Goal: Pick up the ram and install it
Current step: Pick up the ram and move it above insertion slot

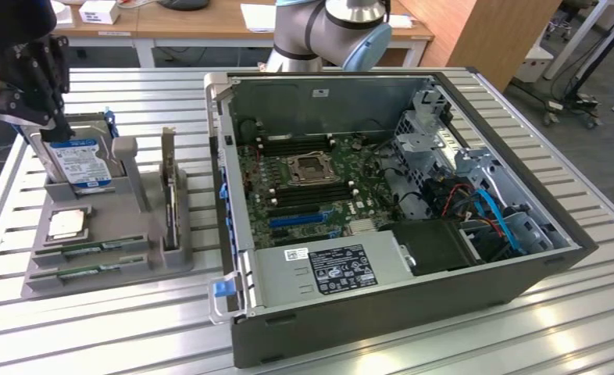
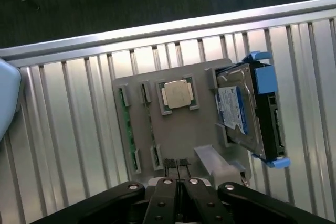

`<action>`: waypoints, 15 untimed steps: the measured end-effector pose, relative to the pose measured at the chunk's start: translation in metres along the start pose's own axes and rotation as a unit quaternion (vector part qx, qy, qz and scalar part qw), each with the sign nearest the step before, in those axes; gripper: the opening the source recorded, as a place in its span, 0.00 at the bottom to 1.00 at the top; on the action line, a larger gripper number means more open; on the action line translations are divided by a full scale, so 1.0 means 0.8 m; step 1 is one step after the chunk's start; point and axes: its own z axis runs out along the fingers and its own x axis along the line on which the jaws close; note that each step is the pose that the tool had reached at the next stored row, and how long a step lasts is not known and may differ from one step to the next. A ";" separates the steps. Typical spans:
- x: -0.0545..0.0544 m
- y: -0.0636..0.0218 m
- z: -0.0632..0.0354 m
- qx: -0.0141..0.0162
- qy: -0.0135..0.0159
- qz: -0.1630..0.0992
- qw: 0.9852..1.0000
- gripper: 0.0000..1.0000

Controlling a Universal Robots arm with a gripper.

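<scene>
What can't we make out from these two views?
- Ram sticks: exterior view, sunk in the gray holder; sticker and chips too small to read.
- Memory slots: exterior view, latch positions too small to tell.
- Expansion card: exterior view, seen edge-on, so its face is hidden.
- Gripper: wrist view, body cut off by the picture's edge.

The ram (image 1: pixel 91 249) is showing green against a plain grey holder (image 2: pixel 184 129). The hard drive (image 1: pixel 80 162) is wearing silver with a blue-and-white label and blue rails. The ribbed surface (image 1: pixel 390 344) is gleaming pale silver; the gripper (image 2: pixel 177 163) is showing black.
</scene>
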 end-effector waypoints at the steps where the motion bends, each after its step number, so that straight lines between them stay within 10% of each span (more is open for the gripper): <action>1: 0.000 0.000 0.000 0.000 0.000 -0.007 1.000 0.10; 15: 0.000 0.000 0.001 -0.002 0.005 -0.108 0.994 0.10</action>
